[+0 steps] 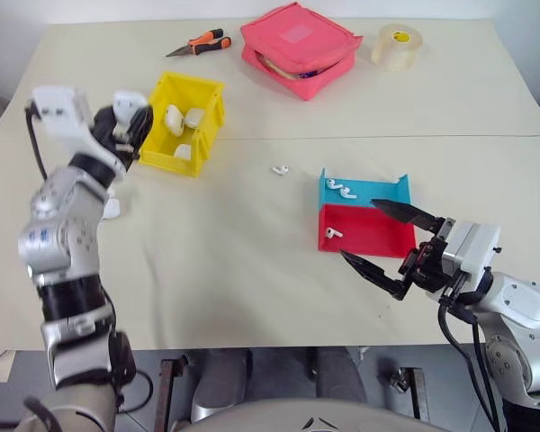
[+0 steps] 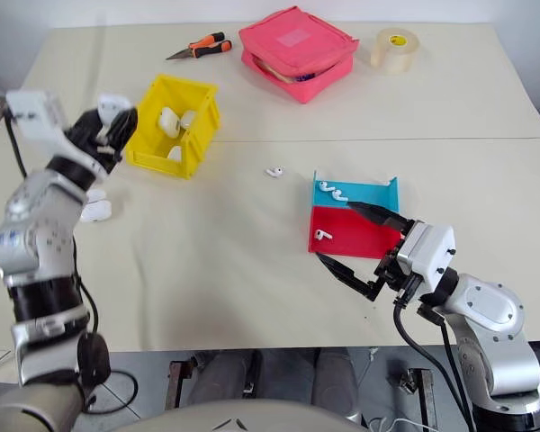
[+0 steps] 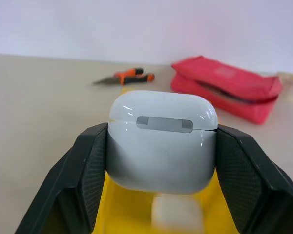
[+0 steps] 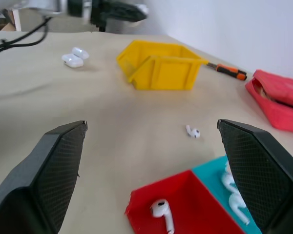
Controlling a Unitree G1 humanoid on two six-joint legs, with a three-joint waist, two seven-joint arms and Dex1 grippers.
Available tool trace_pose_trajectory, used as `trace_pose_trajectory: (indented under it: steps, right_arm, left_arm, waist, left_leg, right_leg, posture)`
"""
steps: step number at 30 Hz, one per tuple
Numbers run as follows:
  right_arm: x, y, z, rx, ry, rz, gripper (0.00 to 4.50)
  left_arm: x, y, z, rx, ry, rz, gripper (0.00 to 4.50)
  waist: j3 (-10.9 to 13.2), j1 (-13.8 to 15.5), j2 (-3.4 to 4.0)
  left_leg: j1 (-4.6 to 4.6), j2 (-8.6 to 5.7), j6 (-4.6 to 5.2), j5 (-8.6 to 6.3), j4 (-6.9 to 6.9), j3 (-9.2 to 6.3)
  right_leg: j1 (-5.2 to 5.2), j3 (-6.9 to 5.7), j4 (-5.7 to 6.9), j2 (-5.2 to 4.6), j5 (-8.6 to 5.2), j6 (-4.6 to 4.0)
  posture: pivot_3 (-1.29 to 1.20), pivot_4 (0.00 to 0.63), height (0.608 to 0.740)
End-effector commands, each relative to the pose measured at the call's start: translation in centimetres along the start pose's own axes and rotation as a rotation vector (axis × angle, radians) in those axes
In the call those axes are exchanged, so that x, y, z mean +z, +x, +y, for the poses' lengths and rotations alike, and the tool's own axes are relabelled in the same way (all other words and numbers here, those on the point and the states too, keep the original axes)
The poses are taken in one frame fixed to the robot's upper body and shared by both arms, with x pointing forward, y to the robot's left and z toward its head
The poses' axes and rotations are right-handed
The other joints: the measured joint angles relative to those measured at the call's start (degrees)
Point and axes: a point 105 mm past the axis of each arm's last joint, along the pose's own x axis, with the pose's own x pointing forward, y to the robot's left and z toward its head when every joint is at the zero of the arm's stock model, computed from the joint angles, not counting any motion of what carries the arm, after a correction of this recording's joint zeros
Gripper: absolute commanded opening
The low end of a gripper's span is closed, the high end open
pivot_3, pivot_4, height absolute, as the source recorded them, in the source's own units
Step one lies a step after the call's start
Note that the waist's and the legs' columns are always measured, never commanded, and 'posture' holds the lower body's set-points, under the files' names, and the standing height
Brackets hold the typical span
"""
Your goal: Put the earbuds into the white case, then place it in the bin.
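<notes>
Desk (image 1: pixel 252 270): beige, carrying everything.
Right gripper (image 1: pixel 389 245): nearest, jaws spread wide and empty, just before the red tray (image 1: pixel 378 236).
Earbuds: one in the red tray (image 1: pixel 333 233), two in the blue tray (image 1: pixel 342 189), one loose on the desk (image 1: pixel 280 169).
Left gripper (image 3: pixel 161 165): clamped on the white case (image 3: pixel 162 141), lid closed, beside the bin (image 1: pixel 182 121).
Bin contents: other white cases.
Far edge: pink pouch (image 1: pixel 299 47), tape roll (image 1: pixel 396 45), pliers (image 1: pixel 201 43).

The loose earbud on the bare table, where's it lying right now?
In the left eye view, the earbud lies alone mid-table, between the bin on the left and the blue tray on the right.
</notes>
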Motion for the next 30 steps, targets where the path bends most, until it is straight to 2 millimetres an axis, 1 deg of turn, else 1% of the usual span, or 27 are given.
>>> trace_pose_trajectory:
  steps: [1,5,7,9,10,12,16,17,20,23,24,25,26,27,30]
  right_arm:
    - [0.6,0.5,0.0,0.010,-0.011,-0.017,4.47]
    - [1.1,0.9,0.0,0.011,-0.007,-0.038,4.47]
    - [1.3,0.8,0.0,0.001,0.000,-0.045,4.47]
    - [1.3,0.7,-0.1,-0.011,-0.001,-0.042,4.50]
    - [1.3,0.6,-0.1,-0.016,-0.005,-0.038,4.50]
    - [1.3,0.5,-0.3,-0.026,-0.012,-0.034,4.50]
    - [1.4,0.5,-0.5,-0.029,-0.018,-0.035,4.50]
    - [1.4,0.4,-0.5,-0.027,-0.020,-0.033,4.50]
    - [1.2,0.2,-0.6,-0.019,-0.018,-0.021,4.50]
    - [0.9,0.0,-0.7,-0.004,-0.013,-0.006,4.50]
    - [0.8,-0.2,-0.8,0.002,-0.011,0.000,4.50]
    - [0.6,-0.3,-0.9,0.010,-0.007,0.009,4.50]
    - [0.4,-0.5,-1.0,0.022,-0.002,0.021,4.50]
    - [0.2,-0.6,-1.1,0.031,0.000,0.032,4.50]
    - [-0.1,-1.0,-1.7,0.054,0.000,0.051,4.50]
  left_arm:
    - [-0.8,1.7,0.7,0.007,0.079,0.092,2.87]
    - [-1.0,3.1,1.4,0.026,0.129,0.119,2.87]
    - [-1.3,3.5,1.6,0.021,0.116,0.132,2.87]
    - [-1.5,3.7,1.2,-0.015,0.109,0.142,3.59]
    - [-1.5,3.8,1.2,-0.020,0.126,0.145,3.79]
    - [-1.4,3.7,1.1,-0.064,0.160,0.147,4.46]
    - [-0.8,3.2,1.3,-0.114,0.157,0.134,4.49]
    - [-0.6,2.9,1.3,-0.133,0.188,0.126,4.49]
    - [0.1,1.4,1.4,-0.217,0.231,0.103,4.49]
    - [-0.2,-1.2,0.8,-0.359,0.327,0.109,4.49]
    - [-0.5,-2.5,0.4,-0.420,0.329,0.119,4.49]
    - [-0.6,-4.1,-0.4,-0.512,0.317,0.106,4.49]
    - [-0.9,-6.2,-1.3,-0.622,0.257,0.131,4.49]
    - [-1.5,-7.9,-1.8,-0.683,0.229,0.170,4.49]
    - [-2.9,-10.6,-2.9,-0.733,0.212,0.232,4.49]
  waist:
    - [0.0,-0.2,0.00]
    - [0.0,-1.3,-0.01]
    - [0.0,-1.5,-0.02]
    - [0.0,-1.4,-0.02]
    - [0.0,-1.4,-0.02]
    - [0.0,-1.4,-0.02]
    - [0.0,-1.4,-0.02]
    - [0.0,-1.4,-0.02]
    - [0.0,-1.4,-0.02]
    - [0.0,-1.7,-0.01]
    - [0.0,-1.8,-0.01]
    - [0.0,-2.0,-0.01]
    - [0.0,-2.0,-0.01]
    - [0.0,-2.2,-0.01]
    - [0.0,-2.2,-0.02]
  left_leg:
    - [0.00,0.00,0.00,0.00,-0.04,0.00]
    - [0.00,0.00,0.00,0.00,-0.09,0.02]
    - [0.00,0.02,0.00,0.00,-0.10,0.02]
    - [-0.01,0.02,0.00,0.00,-0.10,0.03]
    - [-0.02,0.02,0.00,0.00,-0.09,0.03]
    - [-0.02,0.02,0.00,0.00,-0.08,0.03]
    - [-0.02,0.02,0.00,0.00,-0.06,0.03]
    - [-0.02,0.02,0.00,0.00,-0.04,0.03]
    - [-0.02,0.03,0.00,0.00,-0.03,0.03]
    - [-0.01,0.05,0.00,0.00,-0.06,0.06]
    - [-0.01,0.06,0.00,0.00,-0.07,0.08]
    - [-0.01,0.07,0.00,0.00,-0.08,0.07]
    - [0.00,0.10,0.00,0.00,-0.08,0.05]
    - [0.00,0.12,0.00,0.00,-0.08,0.01]
    - [-0.01,0.18,0.00,-0.01,-0.06,-0.09]
  right_leg:
    - [0.00,-0.01,-0.02,0.00,0.00,0.00]
    - [-0.04,-0.13,-0.02,0.00,0.00,0.00]
    - [-0.06,-0.20,-0.03,0.00,0.00,0.00]
    - [-0.07,-0.20,-0.02,-0.01,0.00,0.00]
    - [-0.07,-0.20,-0.02,-0.01,0.00,0.00]
    - [-0.07,-0.20,-0.01,-0.01,0.00,0.00]
    - [-0.07,-0.20,0.02,-0.01,0.00,0.00]
    - [-0.07,-0.19,0.03,-0.01,0.00,0.00]
    - [-0.07,-0.19,0.04,-0.02,0.00,0.00]
    - [-0.11,-0.19,0.04,-0.02,0.00,0.00]
    - [-0.12,-0.19,0.04,-0.01,0.00,-0.01]
    - [-0.13,-0.19,0.04,-0.01,-0.01,-0.01]
    - [-0.13,-0.19,0.04,-0.02,-0.01,-0.02]
    - [-0.13,-0.17,0.06,-0.02,-0.02,-0.03]
    - [-0.12,-0.18,0.04,-0.02,-0.03,-0.06]
  posture:
    - [0.00,0.150,0.740]
    - [0.00,0.150,0.740]
    - [0.00,0.150,0.740]
    - [0.00,0.150,0.740]
    - [0.00,0.150,0.740]
    - [0.00,0.150,0.740]
    - [0.00,0.150,0.740]
    - [0.00,0.150,0.740]
    - [0.00,0.150,0.740]
    - [0.00,0.150,0.740]
    - [0.00,0.150,0.740]
    - [0.00,0.150,0.740]
    - [0.00,0.150,0.740]
    - [0.00,0.150,0.740]
    - [0.00,0.150,0.740]
